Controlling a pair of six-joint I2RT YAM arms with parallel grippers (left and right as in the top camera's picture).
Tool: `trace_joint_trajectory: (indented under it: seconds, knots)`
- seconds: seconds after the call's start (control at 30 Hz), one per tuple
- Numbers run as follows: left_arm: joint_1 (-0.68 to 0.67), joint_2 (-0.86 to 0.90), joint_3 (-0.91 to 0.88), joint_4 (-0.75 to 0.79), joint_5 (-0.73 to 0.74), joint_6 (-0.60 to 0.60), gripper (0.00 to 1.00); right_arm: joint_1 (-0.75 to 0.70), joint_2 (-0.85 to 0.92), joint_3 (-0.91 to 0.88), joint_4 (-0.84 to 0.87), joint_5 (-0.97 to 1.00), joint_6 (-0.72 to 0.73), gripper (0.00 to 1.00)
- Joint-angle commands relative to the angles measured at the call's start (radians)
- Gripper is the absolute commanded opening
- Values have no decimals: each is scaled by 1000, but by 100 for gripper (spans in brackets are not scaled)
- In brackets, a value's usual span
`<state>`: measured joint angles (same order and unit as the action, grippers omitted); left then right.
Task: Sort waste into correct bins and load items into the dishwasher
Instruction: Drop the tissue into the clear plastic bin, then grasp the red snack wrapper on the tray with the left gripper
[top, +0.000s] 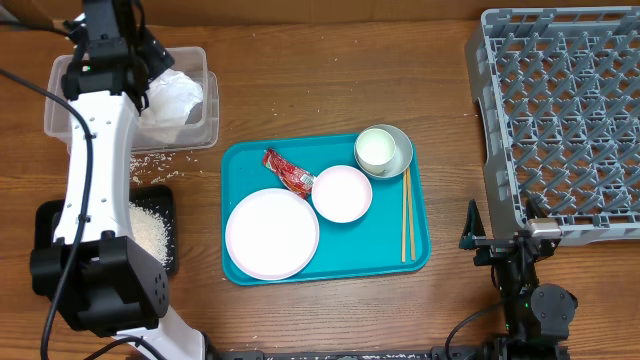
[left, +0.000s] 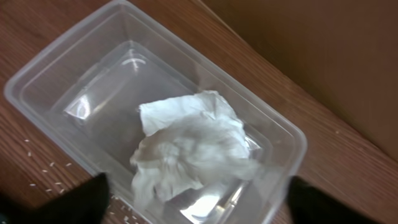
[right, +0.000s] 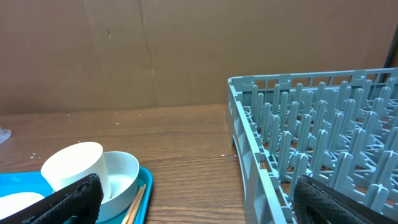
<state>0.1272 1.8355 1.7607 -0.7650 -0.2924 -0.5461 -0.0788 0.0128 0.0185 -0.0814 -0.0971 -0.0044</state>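
Left wrist: a crumpled napkin (left: 189, 149) is seen in the clear tub (left: 68, 59). The left gripper (left: 199, 194) and right gripper (right: 199, 199) are held apart.

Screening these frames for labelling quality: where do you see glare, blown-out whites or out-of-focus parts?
Left wrist: glare patches on the clear tub floor, the napkin slightly soft, the left fingers dark blurs at the bottom corners. Right wrist: right fingers equally out of focus, dish rack sharp. Overhead: even light, sharp, large plate nearly featureless white.
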Motion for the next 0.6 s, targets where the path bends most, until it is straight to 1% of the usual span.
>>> trace_joint_trajectory:
  seconds: [0.0, 0.07, 0.13, 0.2, 0.27, 0.3, 0.33, 0.37, 0.4, 0.43, 0.5, 0.53, 0.57]
  knots:
    - [10, 20, 23, -14, 24, 23, 100, -7, -10, -10, 4, 6, -7, 100]
    - [10, 19, 23, -30, 130, 23, 100, -7, -10, -10, 4, 6, -7, 100]
    - [8, 19, 23, -55, 295, 24, 100, -7, -10, -10, 5, 6, -7, 100]
    - [4, 19, 23, -97, 546, 43, 100, -7, -10, -10, 5, 6, -7, 100]
    - [-13, 23, 22, -129, 781, 122, 98, -7, -10, -10, 4, 6, -7, 100]
    - [-29, 26, 22, -147, 885, 185, 98, -7, -10, -10, 4, 6, -7, 100]
    - [-53, 27, 22, -172, 950, 249, 98, -7, -10, -10, 5, 6, -7, 100]
    - [-100, 28, 22, -224, 957, 323, 100, -7, -10, -10, 4, 6, -7, 100]
    - [-129, 28, 22, -256, 923, 345, 100, -7, -10, -10, 4, 6, -7, 100]
    - [-165, 29, 21, -287, 851, 345, 100, -7, -10, -10, 5, 6, -7, 100]
    - [-230, 35, 19, -330, 681, 311, 99, -7, -10, -10, 5, 6, -7, 100]
    - [-268, 43, 19, -348, 581, 257, 100, -7, -10, -10, 5, 6, -7, 100]
    - [-293, 51, 17, -358, 516, 211, 100, -7, -10, -10, 4, 6, -7, 100]
